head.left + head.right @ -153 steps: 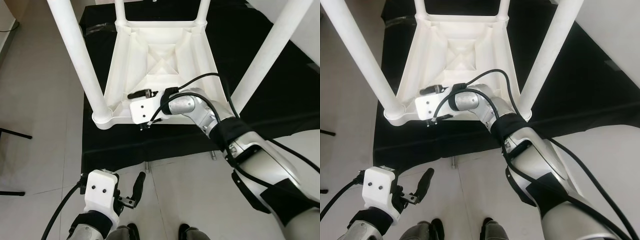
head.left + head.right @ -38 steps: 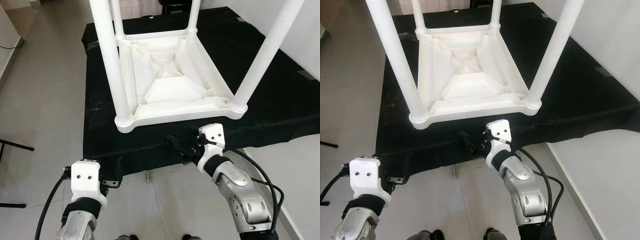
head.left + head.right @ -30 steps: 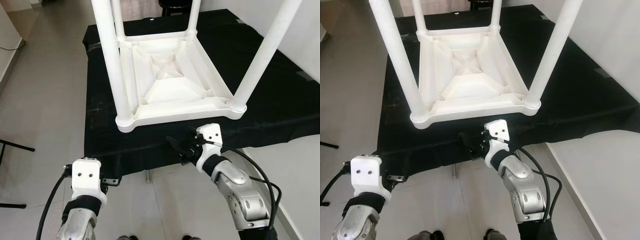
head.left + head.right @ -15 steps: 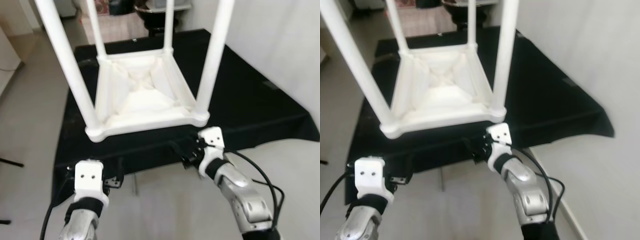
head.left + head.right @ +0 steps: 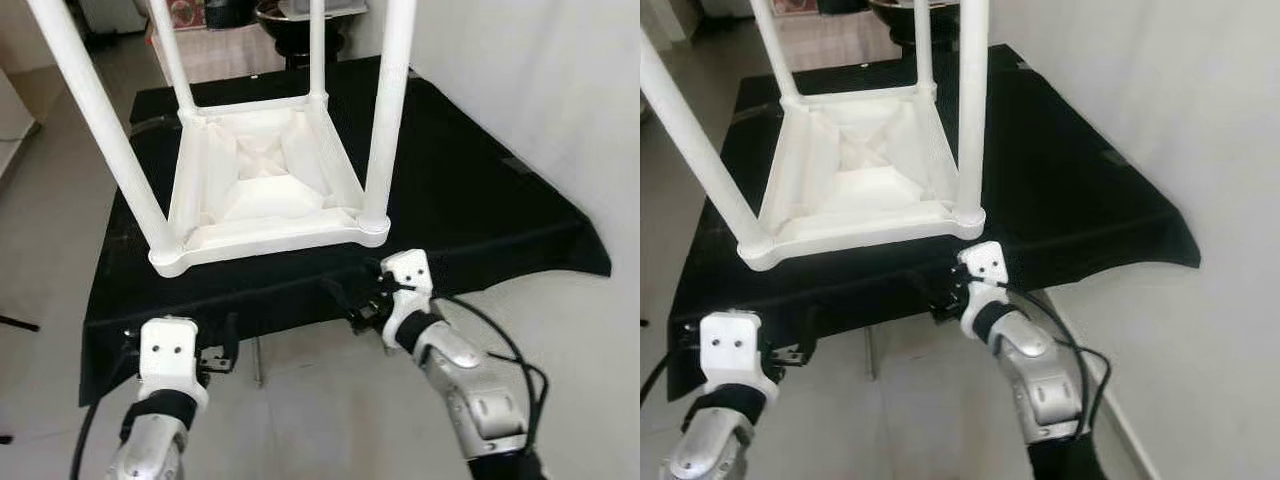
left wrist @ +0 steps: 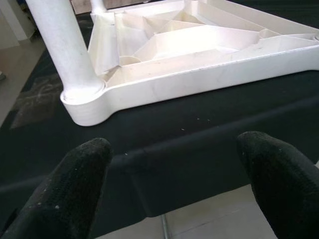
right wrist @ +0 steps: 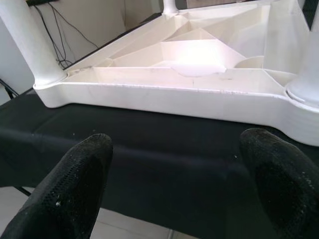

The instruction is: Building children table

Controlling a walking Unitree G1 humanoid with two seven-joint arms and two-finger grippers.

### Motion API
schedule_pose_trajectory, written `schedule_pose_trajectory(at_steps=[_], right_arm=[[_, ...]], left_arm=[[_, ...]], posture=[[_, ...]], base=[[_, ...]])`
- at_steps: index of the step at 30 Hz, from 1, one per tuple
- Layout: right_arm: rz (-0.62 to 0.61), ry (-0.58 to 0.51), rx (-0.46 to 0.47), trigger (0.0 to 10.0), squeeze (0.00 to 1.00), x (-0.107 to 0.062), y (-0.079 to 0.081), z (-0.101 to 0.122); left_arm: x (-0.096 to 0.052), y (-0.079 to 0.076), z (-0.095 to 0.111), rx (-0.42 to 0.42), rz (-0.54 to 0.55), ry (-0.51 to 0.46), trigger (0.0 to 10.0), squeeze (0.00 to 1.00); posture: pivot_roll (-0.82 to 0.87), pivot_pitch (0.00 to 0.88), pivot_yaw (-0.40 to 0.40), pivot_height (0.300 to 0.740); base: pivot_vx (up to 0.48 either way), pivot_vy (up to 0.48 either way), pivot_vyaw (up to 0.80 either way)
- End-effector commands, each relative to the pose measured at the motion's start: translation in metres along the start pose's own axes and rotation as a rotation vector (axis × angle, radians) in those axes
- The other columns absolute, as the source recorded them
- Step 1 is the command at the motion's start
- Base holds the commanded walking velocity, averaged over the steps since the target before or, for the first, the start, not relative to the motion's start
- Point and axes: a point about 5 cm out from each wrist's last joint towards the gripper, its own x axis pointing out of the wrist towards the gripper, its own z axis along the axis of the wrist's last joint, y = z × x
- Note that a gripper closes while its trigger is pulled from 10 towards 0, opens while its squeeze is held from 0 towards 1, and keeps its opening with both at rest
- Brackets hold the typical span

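Observation:
A white plastic children's table (image 5: pixel 255 190) lies upside down on a black cloth (image 5: pixel 480 200), with its legs pointing up. The near left leg (image 5: pixel 100 130) and near right leg (image 5: pixel 385 120) stand in the corner sockets, and two thinner-looking far legs (image 5: pixel 317 50) rise behind. My left gripper (image 5: pixel 222 345) is open at the cloth's front edge, below the near left corner (image 6: pixel 82 102). My right gripper (image 5: pixel 350 300) is open just before the near right corner, short of the rim (image 7: pixel 199 94). Nothing sits between either pair of fingers.
A white wall (image 5: pixel 540 100) runs close along the right. Pale floor tiles (image 5: pixel 300 420) lie in front of the cloth-covered platform, whose thin metal leg (image 5: pixel 257 360) shows under the front edge. Dark furniture (image 5: pixel 290 15) stands beyond the table.
My right gripper has drawn back from the table's near rim to the cloth's front edge. My left gripper has come up to that edge. The camera has lifted and turned, bringing in more wall.

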Motion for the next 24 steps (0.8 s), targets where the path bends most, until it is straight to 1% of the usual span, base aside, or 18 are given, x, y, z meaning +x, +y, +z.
schedule_pose_trajectory(at_steps=[1, 11, 17, 22, 23, 24], right_arm=[[0.012, 0.005, 0.019, 10.0, 0.00, 0.001, 0.004, -0.004], [0.011, 0.001, 0.023, 10.0, 0.00, 0.002, 0.004, -0.003], [0.008, -0.004, 0.036, 10.0, 0.00, 0.002, 0.003, -0.002], [0.020, -0.009, 0.047, 10.0, 0.00, 0.002, 0.003, -0.002], [0.026, -0.008, 0.051, 10.0, 0.00, 0.002, 0.003, -0.002], [0.043, -0.009, 0.052, 10.0, 0.00, 0.002, 0.004, -0.002]], left_arm=[[-0.002, 0.004, -0.005, -0.002, 0.016, 0.024, 10.0, 0.00], [0.000, 0.005, 0.002, 0.019, 0.013, -0.010, 10.0, 0.00], [0.001, 0.007, 0.003, 0.003, 0.022, -0.013, 10.0, 0.00], [0.003, 0.006, 0.005, 0.003, 0.000, -0.025, 10.0, 0.00], [0.004, 0.005, 0.008, 0.004, -0.020, -0.036, 10.0, 0.00], [0.005, 0.002, 0.010, 0.004, -0.047, -0.045, 10.0, 0.00]], posture=[[-0.08, 0.134, 0.023, 0.740], [-0.08, 0.140, 0.024, 0.740], [-0.08, 0.140, 0.025, 0.740], [-0.08, 0.139, 0.027, 0.740], [-0.08, 0.138, 0.026, 0.740], [-0.08, 0.137, 0.025, 0.740]], base=[[0.000, 0.480, 0.00], [0.000, 0.000, 0.00], [0.000, 0.000, 0.00], [0.000, 0.000, 0.00], [0.000, 0.000, 0.00], [0.000, 0.000, 0.79]])
